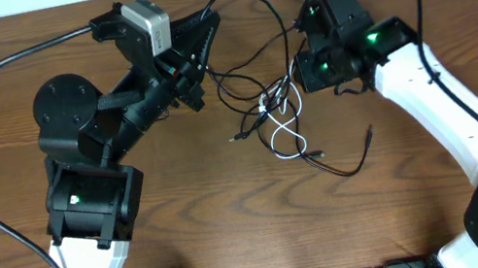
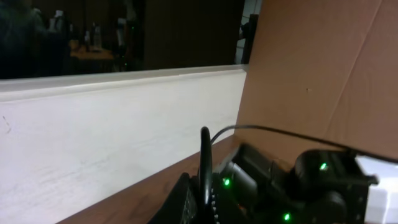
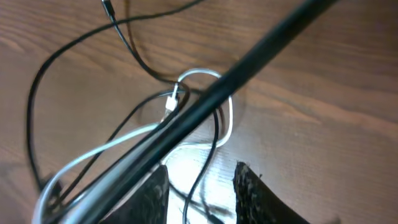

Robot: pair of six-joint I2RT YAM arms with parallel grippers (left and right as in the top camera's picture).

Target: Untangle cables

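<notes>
The cables (image 1: 276, 118) lie tangled in the middle of the table, thin black cords looped through a white one (image 1: 286, 136). My left gripper (image 1: 208, 23) is at the far centre, shut on a black cable (image 2: 204, 155) that rises from between its fingers (image 2: 186, 202) and arcs off to the right. Over the right edge of the tangle hovers my right gripper (image 1: 302, 72). In the right wrist view it (image 3: 200, 171) is open, and a thin black cord (image 3: 208, 155) runs through the gap above the white loop (image 3: 227, 115).
A loose black plug end (image 1: 369, 134) lies right of the tangle, another small plug (image 1: 236, 138) to its left. A thick blurred black cable (image 3: 249, 53) crosses the right wrist view diagonally. A white wall (image 2: 93, 149) and brown cardboard (image 2: 323, 68) stand behind the table.
</notes>
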